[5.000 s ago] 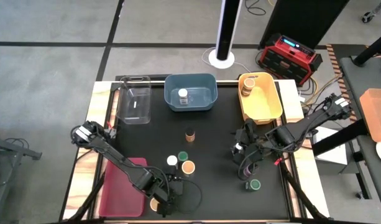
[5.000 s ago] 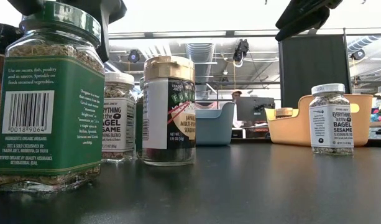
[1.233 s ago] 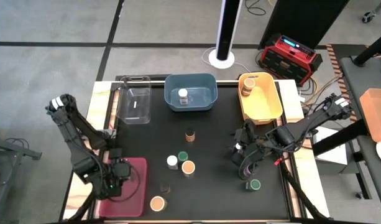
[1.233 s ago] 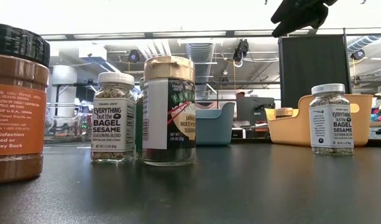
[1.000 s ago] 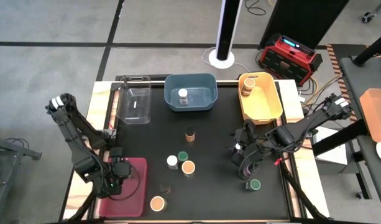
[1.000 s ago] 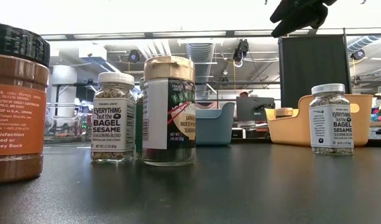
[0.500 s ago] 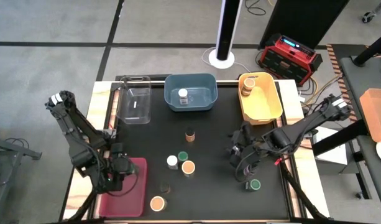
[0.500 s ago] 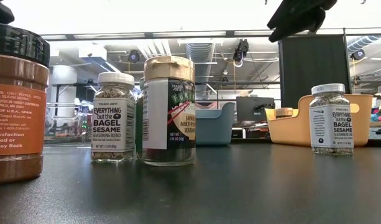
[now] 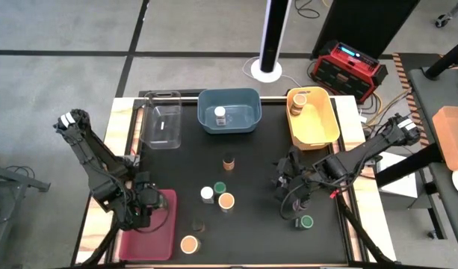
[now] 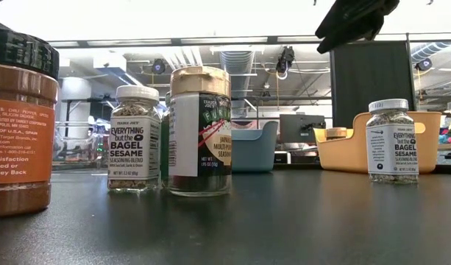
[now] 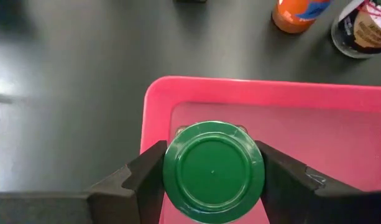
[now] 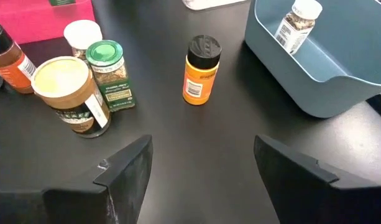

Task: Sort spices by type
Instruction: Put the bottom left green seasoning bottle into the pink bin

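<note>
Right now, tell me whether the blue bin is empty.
Not empty. The blue bin holds one white-lidded jar, standing upright on its floor; the right wrist view shows it too, alone inside.

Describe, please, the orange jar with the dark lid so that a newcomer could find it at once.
Start at the blue bin at the far edge of the black table. Just in front of it, standing alone near the table's middle, is the orange jar. Its bright orange body and dark lid set it apart from the white, green and tan-lidded jars clustered nearer the front.
</note>
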Tool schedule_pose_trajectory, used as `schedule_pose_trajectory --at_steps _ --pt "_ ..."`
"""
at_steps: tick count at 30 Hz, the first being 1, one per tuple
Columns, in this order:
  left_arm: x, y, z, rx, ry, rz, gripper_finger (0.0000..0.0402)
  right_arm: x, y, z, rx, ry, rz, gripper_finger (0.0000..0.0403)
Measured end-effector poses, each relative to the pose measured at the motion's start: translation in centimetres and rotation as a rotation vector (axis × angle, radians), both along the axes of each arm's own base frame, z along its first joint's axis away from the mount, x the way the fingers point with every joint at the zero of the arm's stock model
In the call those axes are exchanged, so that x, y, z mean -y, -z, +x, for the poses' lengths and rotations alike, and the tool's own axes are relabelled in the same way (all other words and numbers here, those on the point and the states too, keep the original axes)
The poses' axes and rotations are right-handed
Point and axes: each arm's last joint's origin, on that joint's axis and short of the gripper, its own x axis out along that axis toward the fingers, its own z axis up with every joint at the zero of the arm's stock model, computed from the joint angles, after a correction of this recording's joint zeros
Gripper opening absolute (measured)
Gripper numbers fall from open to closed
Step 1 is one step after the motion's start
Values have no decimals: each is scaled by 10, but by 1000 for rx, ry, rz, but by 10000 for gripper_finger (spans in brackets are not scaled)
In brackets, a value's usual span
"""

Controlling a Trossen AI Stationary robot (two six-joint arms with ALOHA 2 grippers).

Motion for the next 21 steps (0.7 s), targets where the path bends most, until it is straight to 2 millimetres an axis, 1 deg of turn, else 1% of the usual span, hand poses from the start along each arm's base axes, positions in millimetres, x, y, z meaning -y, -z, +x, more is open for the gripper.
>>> schedule_pose_trajectory --at_steps 5,11,15,21 --pt "1 6 3 14 15 -12 190 0 0 0 0 0 0 276" --pt "1 9 3 16 30 -9 190 0 0 0 0 0 0 265" --pt "0 13 2 10 35 -2 200 0 0 0 0 0 0 261" --pt "1 12 2 8 33 -14 207 0 0 0 0 0 0 269"
